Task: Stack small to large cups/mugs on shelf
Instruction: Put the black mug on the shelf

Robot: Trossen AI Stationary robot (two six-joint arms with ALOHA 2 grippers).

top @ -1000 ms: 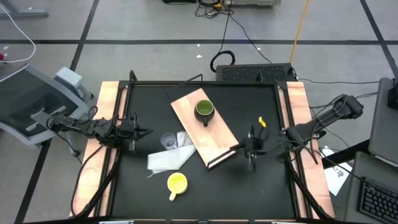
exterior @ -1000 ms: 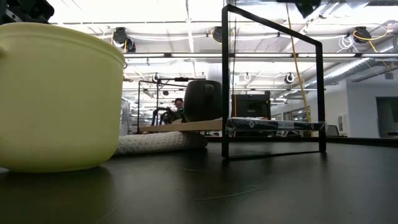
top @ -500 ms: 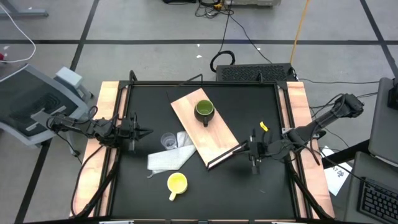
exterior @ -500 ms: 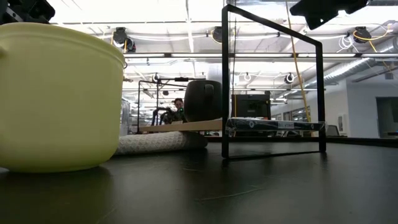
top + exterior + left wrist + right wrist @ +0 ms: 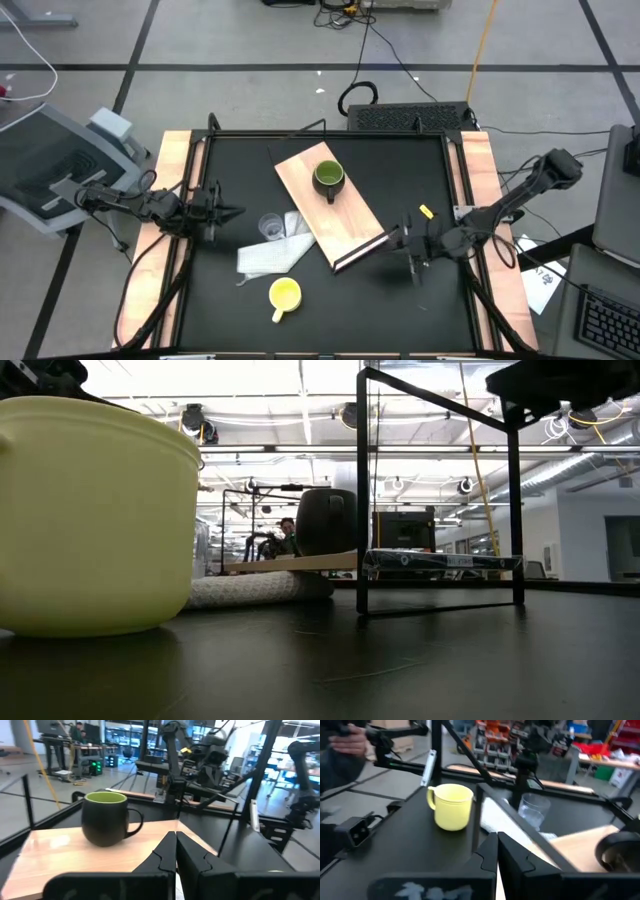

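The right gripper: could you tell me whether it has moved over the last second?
Yes. In the high view, the right gripper, shut, has slid toward the near table edge, from beside the shelf corner to just past its dark end strip.

- Low view: yellow mug (image 5: 95, 515) cut off at the left edge; handle not visible.
- Low view: clear cup hidden behind the yellow mug.
- Right wrist view: green mug (image 5: 620, 851) cropped at the edge and blurred.
- Left wrist view: white cloth hidden.

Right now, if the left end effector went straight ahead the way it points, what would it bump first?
Probably the flat light-wood board, near the dark olive-green handled mug. The shut left end effector points that way; height is unclear.
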